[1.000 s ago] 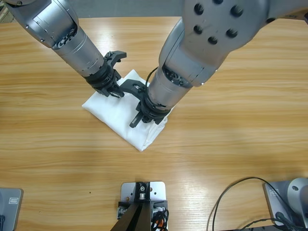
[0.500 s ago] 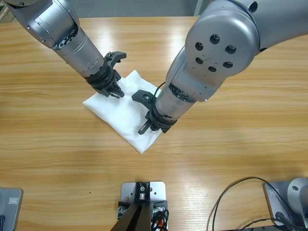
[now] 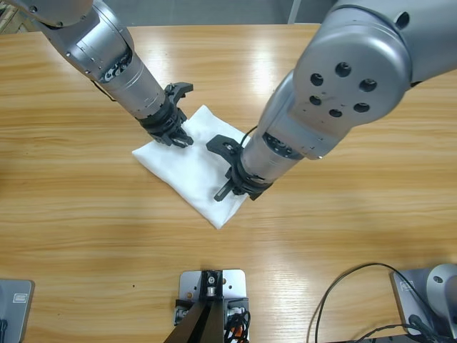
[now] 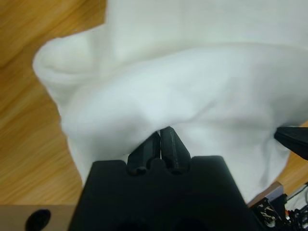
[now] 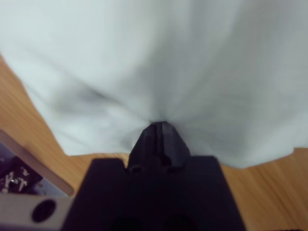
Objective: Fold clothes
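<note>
The clothes are one white T-shirt (image 3: pixel 187 163), folded into a small thick rectangle lying diagonally at the middle of the wooden table. My left gripper (image 3: pixel 180 137) comes in from the upper left and is shut on the shirt's upper edge; in the left wrist view its jaws (image 4: pixel 161 134) meet under a bulging fold of the shirt (image 4: pixel 192 86). My right gripper (image 3: pixel 223 191) reaches down from the upper right and is shut on the lower right edge. In the right wrist view the shirt (image 5: pixel 168 57) puckers around that gripper (image 5: pixel 161 126). No lettering or label shows.
Bare wooden table (image 3: pixel 71 214) surrounds the shirt on all sides. A black cable (image 3: pixel 343 282) loops over the table's bottom right. The right arm's large silver elbow (image 3: pixel 350 71) hangs over the table right of the shirt. The right gripper's tip (image 4: pixel 293 139) shows at the left wrist view's right edge.
The right gripper has slid from the shirt's middle down to its lower right edge. The left gripper and the shirt have shifted slightly to the right and down.
</note>
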`<action>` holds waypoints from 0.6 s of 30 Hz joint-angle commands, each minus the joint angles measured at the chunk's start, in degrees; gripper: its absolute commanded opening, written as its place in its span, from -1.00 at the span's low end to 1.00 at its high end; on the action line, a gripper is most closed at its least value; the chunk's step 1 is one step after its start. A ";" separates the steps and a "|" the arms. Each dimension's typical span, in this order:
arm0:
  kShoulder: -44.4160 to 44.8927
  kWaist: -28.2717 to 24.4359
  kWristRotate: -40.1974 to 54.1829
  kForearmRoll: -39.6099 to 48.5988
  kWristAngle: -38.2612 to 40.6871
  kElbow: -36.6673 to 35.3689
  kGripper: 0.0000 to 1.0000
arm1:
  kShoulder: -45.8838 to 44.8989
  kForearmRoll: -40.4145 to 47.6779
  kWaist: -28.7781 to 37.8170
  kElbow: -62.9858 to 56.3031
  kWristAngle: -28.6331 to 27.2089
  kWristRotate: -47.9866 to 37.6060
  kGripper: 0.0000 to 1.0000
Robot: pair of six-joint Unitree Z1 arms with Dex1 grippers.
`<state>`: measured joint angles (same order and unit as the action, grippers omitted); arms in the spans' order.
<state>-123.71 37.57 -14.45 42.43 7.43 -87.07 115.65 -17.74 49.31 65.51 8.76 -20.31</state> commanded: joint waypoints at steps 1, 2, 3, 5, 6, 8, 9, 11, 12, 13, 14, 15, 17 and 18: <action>-5.56 -1.02 -1.76 -2.21 -1.54 -0.12 -1.00 | 2.48 -1.11 0.00 -5.61 -0.94 -1.80 -1.00; -4.89 -1.37 -1.95 -2.18 -1.65 -0.06 -1.00 | 2.25 -1.16 0.00 -5.76 -0.94 -1.84 -1.00; -3.34 -1.90 -2.13 -2.04 -2.07 0.06 -1.00 | 2.00 -1.19 0.00 -5.91 -0.94 -1.84 -1.00; 2.70 -3.64 -2.25 -0.26 -3.58 0.11 -1.00 | 1.60 -1.25 0.00 -5.78 -0.96 -1.80 -1.00; 6.55 -4.99 -2.22 1.25 -4.18 0.04 -1.00 | 1.51 -1.25 0.00 -5.54 -1.11 -1.78 -1.00; 13.62 -7.26 -1.76 5.03 -4.48 -0.80 -1.00 | 1.47 -1.25 0.00 -4.89 -1.61 -1.77 -1.00; 16.18 -7.84 -1.23 7.10 -4.50 -1.15 -1.00 | 1.44 -1.25 0.00 -4.73 -1.83 -1.80 -1.00; 20.33 -8.61 -0.42 9.88 -4.62 -0.06 -1.00 | 0.89 -1.30 0.00 -4.59 -2.47 -1.77 -1.00; 22.34 -8.74 -0.42 10.13 -4.62 1.69 -1.00 | 0.35 -1.62 0.00 -4.34 -2.89 -1.84 -1.00; 24.09 -8.61 -0.70 10.04 -4.37 3.65 -1.00 | -0.16 -2.18 0.00 -3.94 -3.21 -1.82 -1.00; 25.59 -7.88 -1.28 9.83 -4.07 5.58 -1.00 | -0.71 -2.74 0.00 -3.46 -3.49 -1.77 -1.00; 26.85 -6.59 -2.16 9.41 -3.88 7.62 -1.00 | -1.39 -3.30 0.00 -2.81 -3.80 -1.75 -1.00; 28.40 -2.71 -4.47 7.79 -3.74 12.01 -1.00 | -3.10 -4.01 0.00 -0.98 -4.01 -1.20 -1.00; 28.79 -0.74 -5.85 6.35 -3.74 14.33 -1.00 | -4.06 -4.53 0.00 0.51 -4.05 -0.61 -0.96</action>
<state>-100.78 29.82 -15.93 50.77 3.47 -84.61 114.02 -18.94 49.31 63.90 6.72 -21.49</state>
